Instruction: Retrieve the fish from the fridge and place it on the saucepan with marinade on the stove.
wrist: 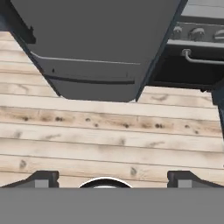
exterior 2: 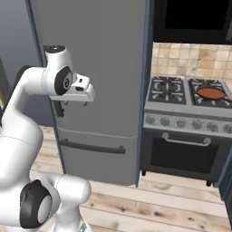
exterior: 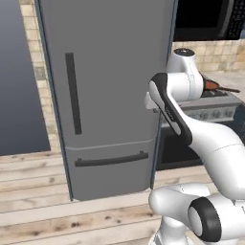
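Arm base: the white base and dark-jointed lower links are sitting closest to the cameras, at the lower right of the left base view and the lower left of the right base view.
Gripper (wrist: 112,179): it is hanging released, its two dark fingertips (wrist: 41,178) standing far apart at the bottom of the hand view, nothing lying between them; it is pointing down at the plank floor (wrist: 109,140) in front of the fridge.
Arm: it is rising and bending forward, its hand hovering in front of the fridge door, apart from it.
Fridge (exterior: 105,72): it is standing tall and grey with both doors shut; the dark vertical door handle (exterior: 73,93) is running down the upper door, and the drawer (exterior: 110,167) with a dark horizontal bar is sitting below it.
Fish: nothing of it is showing, the fridge being closed.
Stove (exterior 2: 190,113): it is standing just beside the fridge on its right, with dark grates, a silver knob strip and an oven handle (exterior 2: 186,140) below.
Saucepan (exterior 2: 211,94): it is resting on the stove's near right burner, well apart from the gripper.
Marinade (exterior 2: 210,93): it is lying as a flat orange-red disc inside the saucepan.
Microwave (exterior 2: 195,18): it is hanging black above the stove.
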Available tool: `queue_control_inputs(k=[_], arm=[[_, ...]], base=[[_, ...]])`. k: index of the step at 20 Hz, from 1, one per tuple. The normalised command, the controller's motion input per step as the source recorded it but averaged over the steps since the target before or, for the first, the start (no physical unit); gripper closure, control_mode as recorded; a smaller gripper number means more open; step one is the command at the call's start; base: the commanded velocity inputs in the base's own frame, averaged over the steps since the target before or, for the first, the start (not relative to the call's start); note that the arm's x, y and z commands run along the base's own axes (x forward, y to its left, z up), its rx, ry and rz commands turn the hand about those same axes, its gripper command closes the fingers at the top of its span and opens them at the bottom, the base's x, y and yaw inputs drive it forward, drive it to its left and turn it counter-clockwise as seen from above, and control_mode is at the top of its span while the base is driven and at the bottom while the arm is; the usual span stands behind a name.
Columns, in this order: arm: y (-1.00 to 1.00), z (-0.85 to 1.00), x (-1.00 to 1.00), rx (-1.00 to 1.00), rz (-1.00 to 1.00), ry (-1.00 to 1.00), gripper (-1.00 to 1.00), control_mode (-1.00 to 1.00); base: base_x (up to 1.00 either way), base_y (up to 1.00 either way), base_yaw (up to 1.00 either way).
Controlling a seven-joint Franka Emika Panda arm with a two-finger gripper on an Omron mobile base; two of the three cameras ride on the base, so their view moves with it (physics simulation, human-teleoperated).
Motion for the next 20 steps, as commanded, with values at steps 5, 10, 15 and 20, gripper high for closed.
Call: queue_control_inputs(k=[5, 10, 15, 20], arm=[[0.00, 0.00, 0.00, 0.00, 0.00, 0.00, -1.00, 1.00], [0.00, 0.00, 0.00, 0.00, 0.00, 0.00, -1.00, 1.00], [0.00, 0.00, 0.00, 0.00, 0.00, 0.00, -1.00, 1.00], [0.00, 0.00, 0.00, 0.00, 0.00, 0.00, -1.00, 1.00]], base=[[-0.03, 1.00, 0.12], [0.00, 0.98, 0.05], [0.29, 0.73, -0.06], [0.19, 0.36, -0.15]])
